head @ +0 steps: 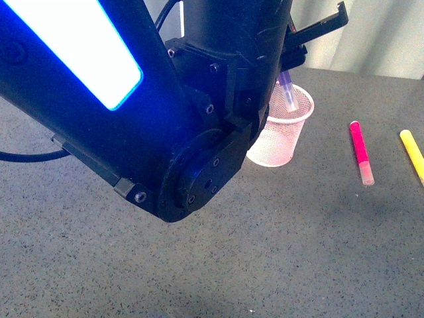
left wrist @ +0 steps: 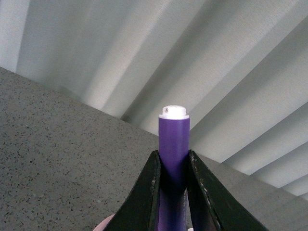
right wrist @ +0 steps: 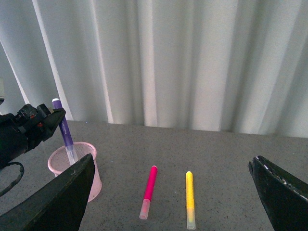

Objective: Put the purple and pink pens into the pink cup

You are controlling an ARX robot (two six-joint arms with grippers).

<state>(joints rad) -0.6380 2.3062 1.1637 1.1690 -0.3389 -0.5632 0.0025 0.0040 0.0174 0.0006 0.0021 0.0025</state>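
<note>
Purple thick marker (left wrist: 173, 130), pinched in the left end effector (left wrist: 173, 156), dips into the pink wire-mesh cup (head: 278, 142); right end effector (right wrist: 172, 159) spread wide.

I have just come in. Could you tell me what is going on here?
The left hand is shut on the purple pen and holds it nearly upright over the pink cup, with the pen's clear-capped lower end already inside the rim. It has not let go yet. The pink pen lies on the table to the right of the cup, with a yellow marker beside it. The right hand is open, holds nothing and is away from these things.
</note>
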